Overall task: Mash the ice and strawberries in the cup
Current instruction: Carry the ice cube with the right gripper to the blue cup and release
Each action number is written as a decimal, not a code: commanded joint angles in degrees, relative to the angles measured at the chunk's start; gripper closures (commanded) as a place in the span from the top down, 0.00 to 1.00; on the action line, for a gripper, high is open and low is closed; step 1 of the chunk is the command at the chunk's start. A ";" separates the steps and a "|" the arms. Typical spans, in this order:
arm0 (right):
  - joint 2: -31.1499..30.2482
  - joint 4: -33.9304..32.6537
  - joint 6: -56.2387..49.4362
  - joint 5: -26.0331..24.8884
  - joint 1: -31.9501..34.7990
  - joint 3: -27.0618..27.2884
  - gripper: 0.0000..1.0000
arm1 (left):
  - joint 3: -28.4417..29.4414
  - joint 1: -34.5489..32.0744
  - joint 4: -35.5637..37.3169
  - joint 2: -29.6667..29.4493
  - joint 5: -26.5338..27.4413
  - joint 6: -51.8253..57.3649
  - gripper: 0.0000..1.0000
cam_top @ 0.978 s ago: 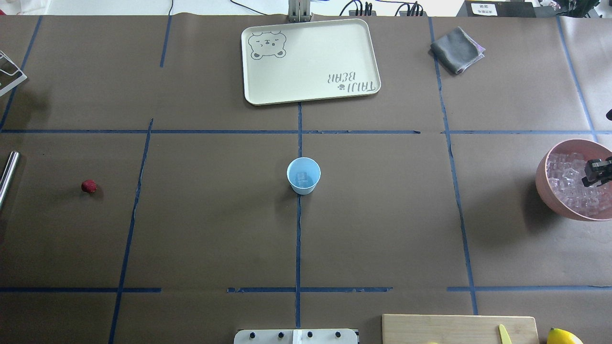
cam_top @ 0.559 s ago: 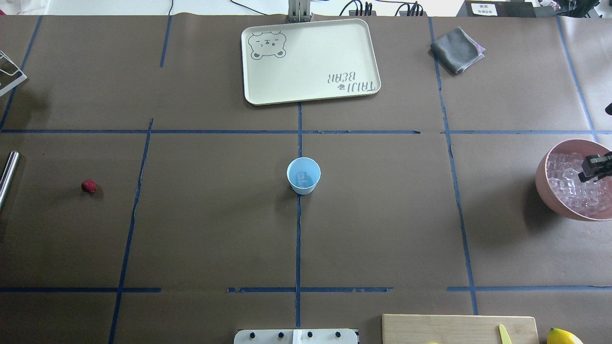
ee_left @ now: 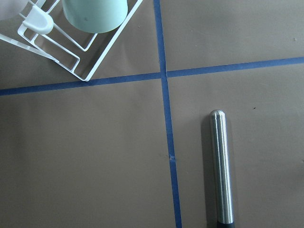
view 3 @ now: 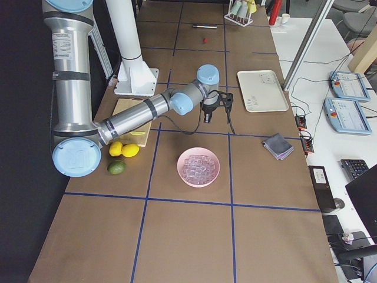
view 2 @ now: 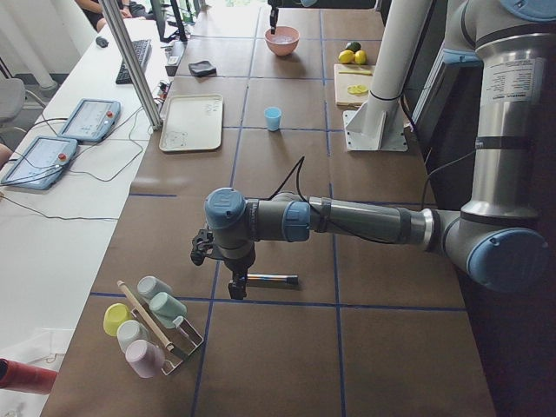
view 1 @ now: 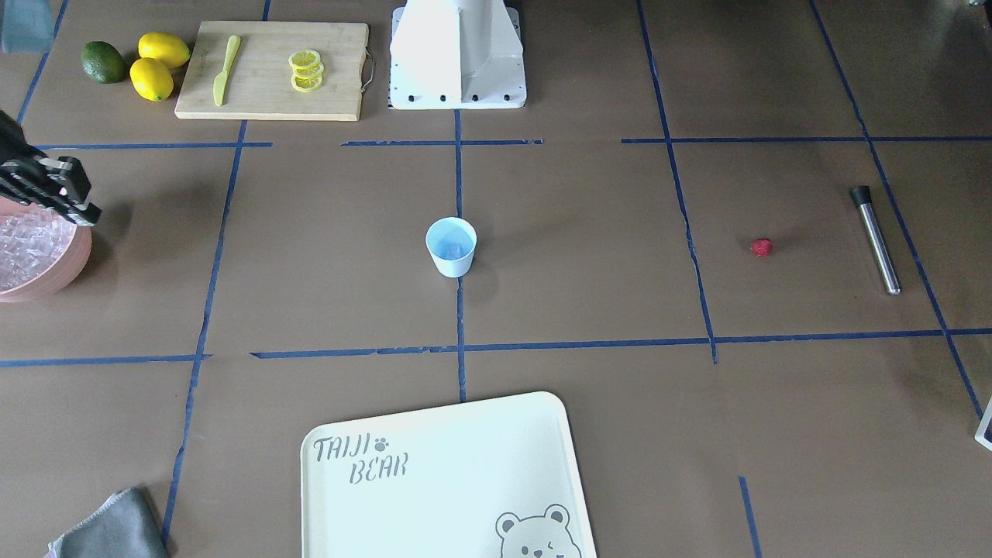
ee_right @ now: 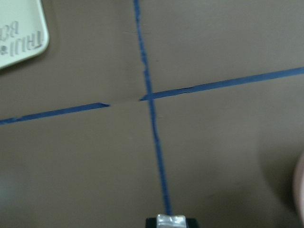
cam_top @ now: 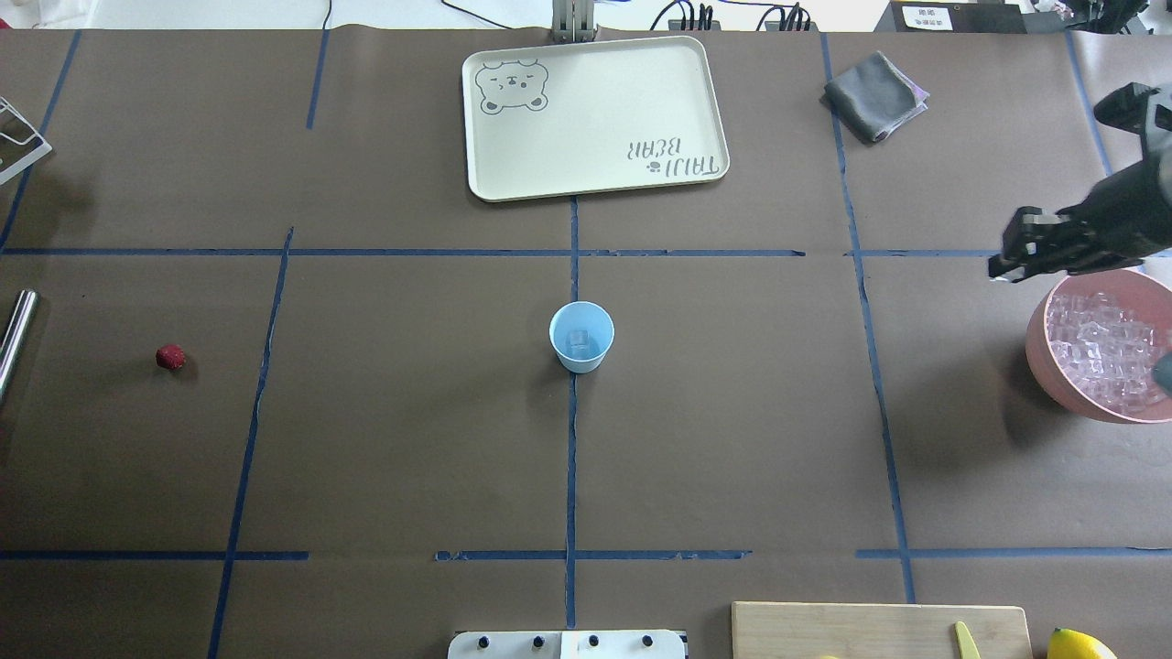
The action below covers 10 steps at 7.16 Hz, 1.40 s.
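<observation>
The light-blue cup [cam_top: 581, 337] stands upright at the middle of the counter [cam_top: 732, 439], with one ice cube [cam_top: 578, 342] at its bottom. The pink bowl [cam_top: 1037, 352] at the right edge is heaped with ice [cam_top: 1103, 343]. The right arm's fingers [cam_top: 1012, 252] hang just past the bowl's far rim, nearly closed on a small glassy piece [ee_right: 171, 220] that shows between the tips in the wrist view. The strawberry [cam_top: 169, 357] lies on the bare counter, well apart to the left. The left arm's fingers [view 2: 233, 287] hover over a metal rod [view 2: 274, 279]; how far they are spread cannot be told.

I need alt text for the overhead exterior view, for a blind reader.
A light-blue cup holding ice stands mid-table; the right end effector hovers near a pink bowl of ice, and a strawberry lies far left.
</observation>
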 commanded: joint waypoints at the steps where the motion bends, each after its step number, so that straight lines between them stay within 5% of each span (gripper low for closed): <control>1: 11.37 0.05 22.47 -5.11 -9.98 0.85 0.00 | -0.01 0.09 -0.09 -0.09 0.00 0.09 1.00; 3: 23.47 -0.39 36.72 -17.05 -22.37 -4.03 0.00 | -0.36 0.26 -0.78 -0.09 0.00 0.26 1.00; 5: 32.82 0.05 43.28 -24.71 -27.06 -12.82 0.00 | 0.26 1.23 -2.37 0.00 -0.09 0.00 1.00; 7: 38.20 0.31 43.12 -26.50 -27.16 -21.35 0.00 | 0.08 1.23 -2.37 0.00 -0.09 0.00 1.00; 10: 37.52 0.14 43.12 -26.51 -29.88 -21.74 0.04 | -0.18 1.23 -2.46 0.00 -1.32 0.00 1.00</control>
